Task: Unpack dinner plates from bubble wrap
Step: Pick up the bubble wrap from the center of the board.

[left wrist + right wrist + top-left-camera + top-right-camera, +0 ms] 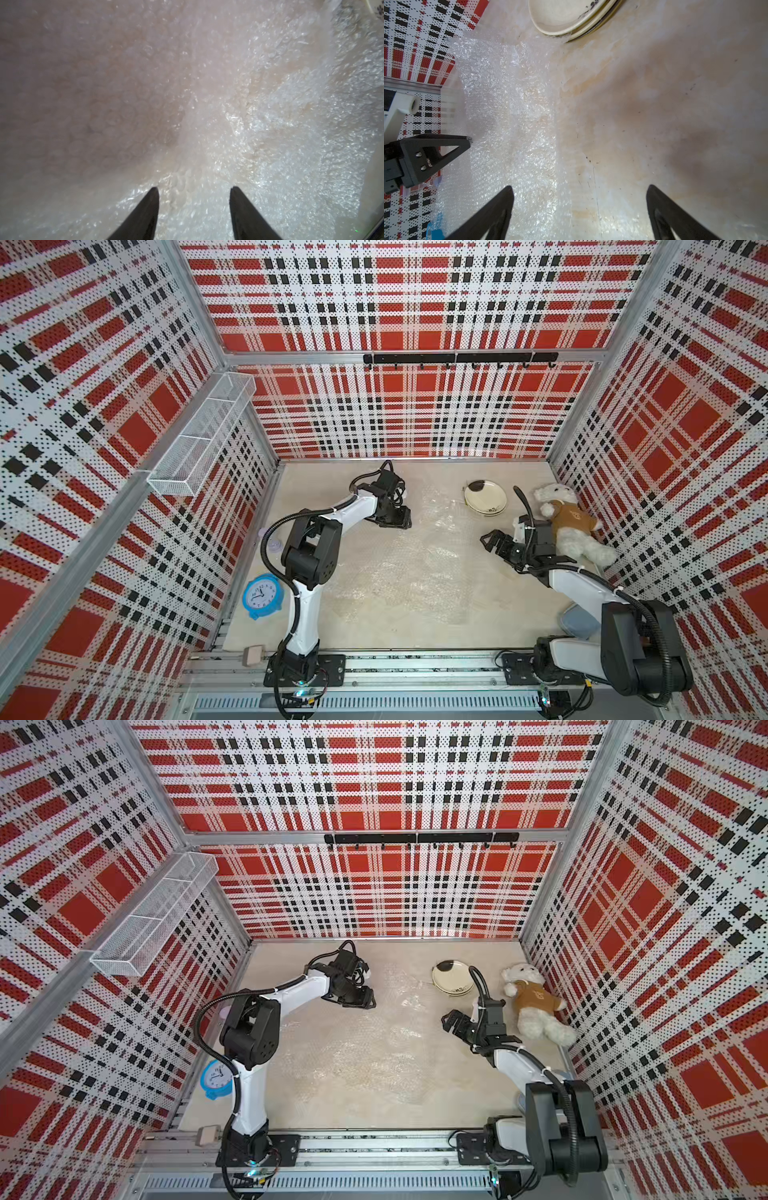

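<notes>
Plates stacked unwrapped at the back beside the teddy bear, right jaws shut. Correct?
No: the jaws of the right gripper stand wide open and empty, as the right wrist view shows. The dinner plates are stacked unwrapped at the back beside the teddy bear.

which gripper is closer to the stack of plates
The right gripper, by the teddy bear; the left gripper is farther from the plates, over bubble wrap.
</notes>
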Robot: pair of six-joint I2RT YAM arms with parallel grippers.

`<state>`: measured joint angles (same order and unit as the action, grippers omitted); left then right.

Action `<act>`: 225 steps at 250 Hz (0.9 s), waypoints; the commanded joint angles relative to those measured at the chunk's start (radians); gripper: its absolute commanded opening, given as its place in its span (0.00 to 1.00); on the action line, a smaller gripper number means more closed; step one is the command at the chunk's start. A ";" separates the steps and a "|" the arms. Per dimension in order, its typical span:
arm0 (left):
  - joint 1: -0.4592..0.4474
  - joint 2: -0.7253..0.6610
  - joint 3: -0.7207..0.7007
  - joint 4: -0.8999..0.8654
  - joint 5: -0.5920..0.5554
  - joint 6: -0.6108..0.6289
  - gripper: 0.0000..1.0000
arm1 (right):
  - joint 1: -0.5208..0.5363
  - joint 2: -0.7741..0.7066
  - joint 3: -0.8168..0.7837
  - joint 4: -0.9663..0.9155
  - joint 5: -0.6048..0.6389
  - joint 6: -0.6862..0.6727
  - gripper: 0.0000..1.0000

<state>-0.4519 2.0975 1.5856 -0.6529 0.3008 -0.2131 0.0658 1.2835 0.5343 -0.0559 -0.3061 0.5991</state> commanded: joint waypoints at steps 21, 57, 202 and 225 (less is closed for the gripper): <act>-0.006 0.035 -0.017 0.033 -0.020 -0.012 0.57 | -0.003 0.007 -0.015 0.031 0.002 0.004 1.00; -0.007 0.028 -0.028 0.051 0.002 -0.020 0.45 | -0.003 0.009 -0.015 0.031 0.001 0.004 1.00; 0.001 -0.052 0.020 -0.058 0.016 0.020 0.05 | -0.004 0.004 -0.019 0.033 0.001 0.005 1.00; 0.006 -0.075 0.059 -0.122 0.009 0.041 0.03 | -0.004 0.002 -0.020 0.037 -0.001 0.008 1.00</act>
<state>-0.4545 2.0956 1.5749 -0.6811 0.3141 -0.2115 0.0658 1.2915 0.5251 -0.0521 -0.3061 0.5995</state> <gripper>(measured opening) 0.053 0.994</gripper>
